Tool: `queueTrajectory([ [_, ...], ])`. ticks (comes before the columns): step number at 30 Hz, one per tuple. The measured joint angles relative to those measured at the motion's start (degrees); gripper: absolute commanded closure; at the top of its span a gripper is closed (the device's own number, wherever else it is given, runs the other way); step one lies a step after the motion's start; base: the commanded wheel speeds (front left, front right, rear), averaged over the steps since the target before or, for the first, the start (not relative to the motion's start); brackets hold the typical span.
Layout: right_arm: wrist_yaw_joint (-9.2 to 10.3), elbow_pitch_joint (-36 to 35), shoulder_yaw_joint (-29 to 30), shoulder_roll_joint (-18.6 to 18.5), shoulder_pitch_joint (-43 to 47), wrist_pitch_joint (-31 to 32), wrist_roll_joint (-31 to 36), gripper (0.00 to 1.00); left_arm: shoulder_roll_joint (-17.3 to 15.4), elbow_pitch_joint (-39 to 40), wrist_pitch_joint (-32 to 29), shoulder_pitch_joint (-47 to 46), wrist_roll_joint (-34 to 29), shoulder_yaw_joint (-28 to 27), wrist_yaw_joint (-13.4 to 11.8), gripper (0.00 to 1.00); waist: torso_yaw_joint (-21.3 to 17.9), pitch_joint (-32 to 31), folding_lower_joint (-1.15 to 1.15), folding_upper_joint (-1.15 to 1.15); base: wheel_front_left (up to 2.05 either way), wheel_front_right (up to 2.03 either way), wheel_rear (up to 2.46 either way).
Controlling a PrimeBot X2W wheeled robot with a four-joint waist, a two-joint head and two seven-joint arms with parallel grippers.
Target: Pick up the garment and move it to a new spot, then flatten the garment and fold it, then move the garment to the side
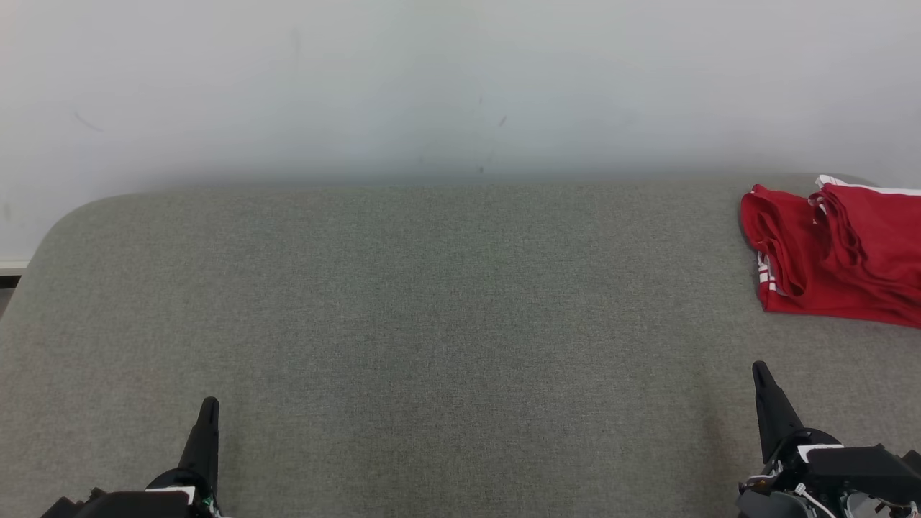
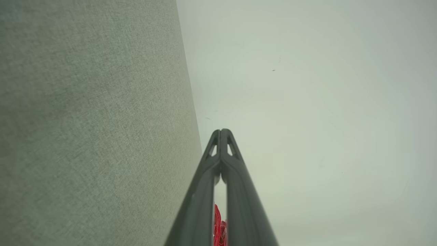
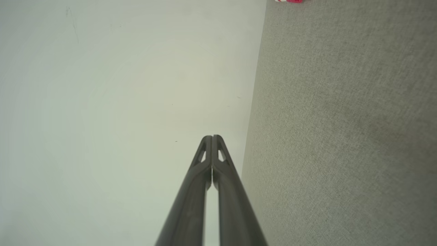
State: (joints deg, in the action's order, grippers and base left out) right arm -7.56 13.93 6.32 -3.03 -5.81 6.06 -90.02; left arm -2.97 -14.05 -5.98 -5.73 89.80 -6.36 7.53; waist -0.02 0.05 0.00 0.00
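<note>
Head view, red white-striped garment (image 1: 835, 252), far right

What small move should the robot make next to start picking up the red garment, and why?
Probably open the right end effector and reach forward toward the red garment. That end effector is shut and empty, and the garment lies bunched at the far right of the grey surface, much nearer to it than to the left end effector, which is also shut.

Soft, even light; faint shadows, mild blur.
</note>
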Motion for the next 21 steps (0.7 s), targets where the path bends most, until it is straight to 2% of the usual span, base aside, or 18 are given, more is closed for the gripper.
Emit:
queueTrajectory([
  [7, 0.01, 0.1, 0.2, 0.1, -0.2, 0.5, -2.4, 1.00, 0.0, 0.0, -0.7, -0.2, 2.4, -0.1, 0.0, 1.00, 0.0, 0.1, 0.00, 0.00, 0.00, 0.00, 0.00],
  [21, 0.01, 0.1, 0.2, 0.1, -0.3, 0.5, -2.3, 1.00, 0.0, 0.0, -0.7, -0.2, 2.4, -0.1, 0.0, 1.00, 0.0, 0.1, 0.00, 0.00, 0.00, 0.00, 0.00],
])
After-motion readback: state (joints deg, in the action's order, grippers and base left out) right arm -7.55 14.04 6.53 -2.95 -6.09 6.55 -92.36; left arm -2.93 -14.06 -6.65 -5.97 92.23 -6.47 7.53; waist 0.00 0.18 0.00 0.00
